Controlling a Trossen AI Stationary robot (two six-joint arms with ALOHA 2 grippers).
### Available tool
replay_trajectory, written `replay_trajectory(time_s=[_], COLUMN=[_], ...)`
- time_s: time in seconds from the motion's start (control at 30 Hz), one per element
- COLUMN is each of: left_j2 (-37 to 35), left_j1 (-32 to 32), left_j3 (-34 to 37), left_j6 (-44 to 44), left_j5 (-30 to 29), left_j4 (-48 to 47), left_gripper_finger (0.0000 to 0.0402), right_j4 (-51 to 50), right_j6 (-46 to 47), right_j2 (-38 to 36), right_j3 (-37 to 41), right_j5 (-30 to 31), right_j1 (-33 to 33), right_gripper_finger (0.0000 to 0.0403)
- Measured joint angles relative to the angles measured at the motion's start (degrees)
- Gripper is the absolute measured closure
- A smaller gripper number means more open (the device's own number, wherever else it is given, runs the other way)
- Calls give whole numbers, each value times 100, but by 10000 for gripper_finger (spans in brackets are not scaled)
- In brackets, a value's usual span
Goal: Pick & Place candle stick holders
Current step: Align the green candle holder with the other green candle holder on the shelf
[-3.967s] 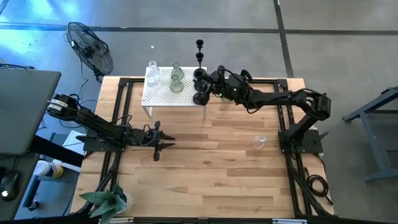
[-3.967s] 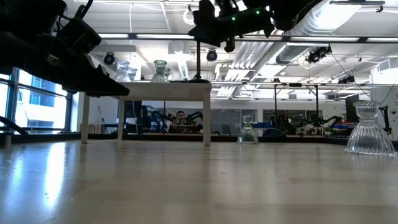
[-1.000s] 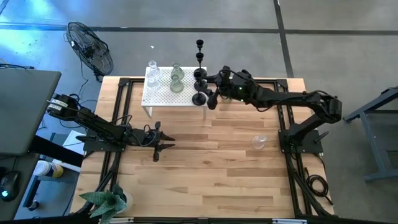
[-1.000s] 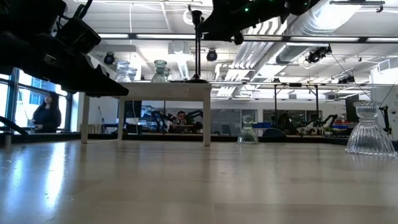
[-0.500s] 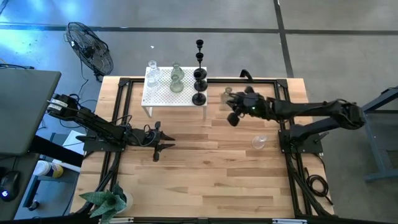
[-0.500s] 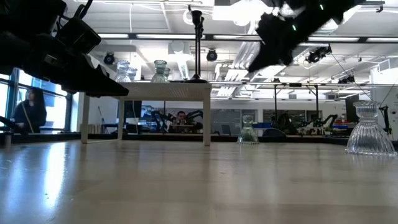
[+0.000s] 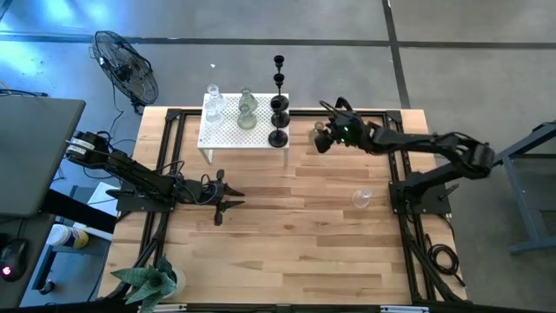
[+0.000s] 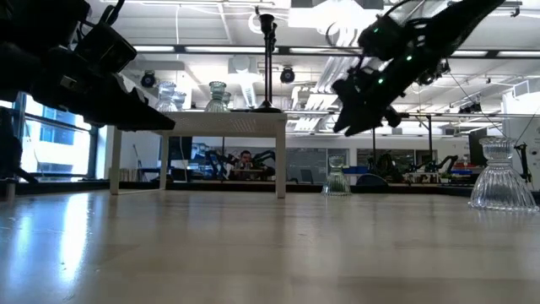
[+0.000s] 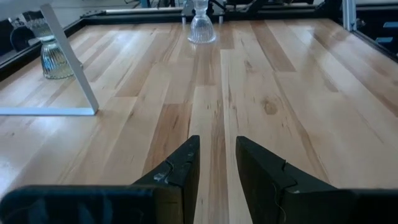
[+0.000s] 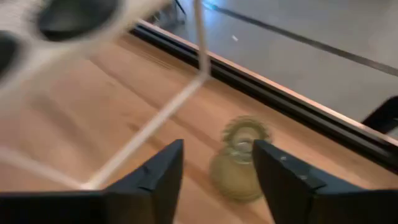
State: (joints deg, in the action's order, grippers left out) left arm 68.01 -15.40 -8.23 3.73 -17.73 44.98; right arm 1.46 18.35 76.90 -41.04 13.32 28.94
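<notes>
Right wrist only: seemingly green holder [image 10: 239, 158].

no readable text, labels, numbers or signs

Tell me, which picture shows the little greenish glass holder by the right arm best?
The right wrist view: the greenish glass holder lies close, between the open fingers. The high view shows a speck, the low view a distant shape.

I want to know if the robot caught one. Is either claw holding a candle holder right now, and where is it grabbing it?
No, neither. The right gripper hangs open above a pale-green glass holder, and the left gripper is empty.
</notes>
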Motion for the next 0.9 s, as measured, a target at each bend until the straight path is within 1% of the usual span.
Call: replay_trajectory(time_s=[0.17,0.23,0.33,0.5,0.6,0.73,0.8,0.9], left_j2=[0,0,0,0,0,0,0,0], left_j1=[0,0,0,0,0,0,0,0], left_j3=[0,0,0,0,0,0,0,0], left_j6=[59,59,59,61,61,61,61,61], left_j5=[2,2,2,4,4,4,4,6], left_j4=[-60,-62,-68,-79,-79,-81,-81,-81], left_gripper_finger=[302,302,302,302,302,302,302,302], right_j4=[-400,-506,-519,-445,-98,284,395,495], right_j6=[-245,-331,-338,-338,-335,-295,-295,-311], right_j2=[693,897,1091,1256,1318,1435,1521,1665], right_j3=[-585,-723,-830,-743,-614,-488,-485,-489], right_j5=[61,184,162,242,29,18,-47,-142], right_j1=[222,266,360,478,523,523,523,521], right_gripper_finger=[142,121,105,105,107,108,115,137])
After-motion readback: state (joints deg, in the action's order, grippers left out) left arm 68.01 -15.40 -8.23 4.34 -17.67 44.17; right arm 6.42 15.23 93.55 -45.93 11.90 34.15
